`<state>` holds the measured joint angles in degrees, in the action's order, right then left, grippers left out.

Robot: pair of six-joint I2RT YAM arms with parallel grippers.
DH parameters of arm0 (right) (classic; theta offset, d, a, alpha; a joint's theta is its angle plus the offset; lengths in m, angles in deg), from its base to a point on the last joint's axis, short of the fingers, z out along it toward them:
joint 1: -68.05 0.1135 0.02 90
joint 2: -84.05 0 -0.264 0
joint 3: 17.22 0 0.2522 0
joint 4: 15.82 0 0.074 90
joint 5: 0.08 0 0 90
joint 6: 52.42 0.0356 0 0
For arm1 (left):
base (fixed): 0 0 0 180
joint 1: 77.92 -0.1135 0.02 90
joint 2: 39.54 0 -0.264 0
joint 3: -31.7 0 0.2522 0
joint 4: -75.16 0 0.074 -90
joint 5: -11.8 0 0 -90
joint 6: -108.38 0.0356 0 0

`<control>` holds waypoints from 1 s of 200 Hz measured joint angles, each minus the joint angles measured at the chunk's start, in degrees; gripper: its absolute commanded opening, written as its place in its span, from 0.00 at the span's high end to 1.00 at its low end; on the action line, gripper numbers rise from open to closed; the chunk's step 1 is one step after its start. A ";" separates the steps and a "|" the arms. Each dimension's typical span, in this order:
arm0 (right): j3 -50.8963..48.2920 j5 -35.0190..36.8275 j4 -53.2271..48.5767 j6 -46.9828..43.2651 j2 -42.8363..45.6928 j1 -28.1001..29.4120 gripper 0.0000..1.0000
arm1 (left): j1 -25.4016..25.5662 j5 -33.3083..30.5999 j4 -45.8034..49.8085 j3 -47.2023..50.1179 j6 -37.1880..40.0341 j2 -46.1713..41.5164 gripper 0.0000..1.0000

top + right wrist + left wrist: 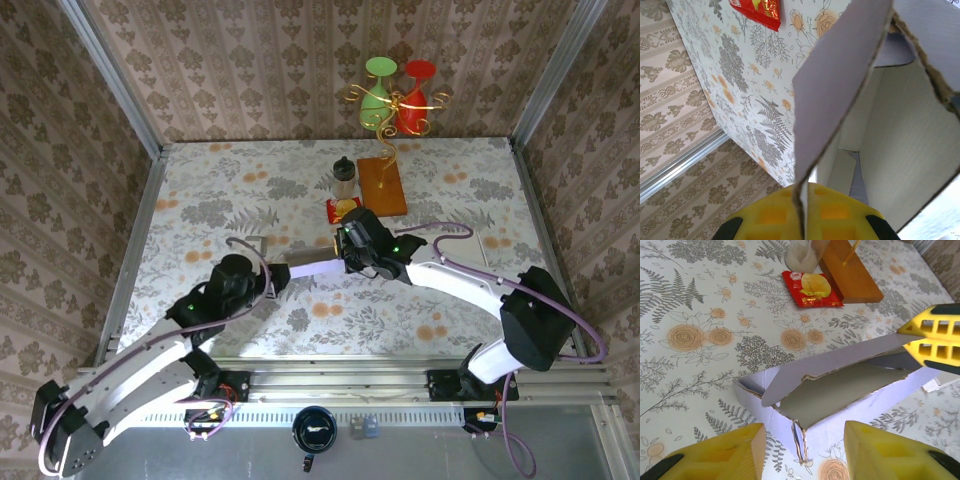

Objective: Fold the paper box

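Note:
The paper box (314, 266) is a pale lavender carton lying on the floral table between my two arms. In the left wrist view the box (850, 390) lies with its long lid flap (840, 360) partly lowered over the grey inside. My left gripper (802, 440) is open. Its yellow fingers (730, 450) stand on either side of the box's near corner and touch nothing. My right gripper (802, 210) is shut on the edge of the lid flap (835, 85), which rises straight up from its jaws. In the top view the right gripper (350, 248) is at the box's far right end.
A red snack packet (343, 209) lies just behind the box. Behind it stand a small jar (344, 178) and a wooden base (383, 185) carrying a gold wire stand with a green and a red glass (398, 90). Patterned walls enclose the table.

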<state>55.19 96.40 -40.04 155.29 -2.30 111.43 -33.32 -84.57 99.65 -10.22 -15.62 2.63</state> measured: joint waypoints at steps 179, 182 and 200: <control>-23.52 -6.14 16.85 -18.32 8.68 -0.81 0.89 | -7.34 10.05 -0.83 -2.21 -16.50 15.10 0.51; -23.52 -6.16 17.09 -18.43 8.68 -0.81 0.89 | -7.43 10.47 -1.07 -2.21 -16.68 15.63 0.51; -23.52 -6.60 17.84 -18.95 8.52 -0.87 0.89 | -7.56 12.94 -2.40 -2.19 -17.90 19.08 0.51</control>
<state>31.67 89.80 -22.21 136.34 6.22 110.55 -40.89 -71.63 97.24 -12.41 -33.52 21.71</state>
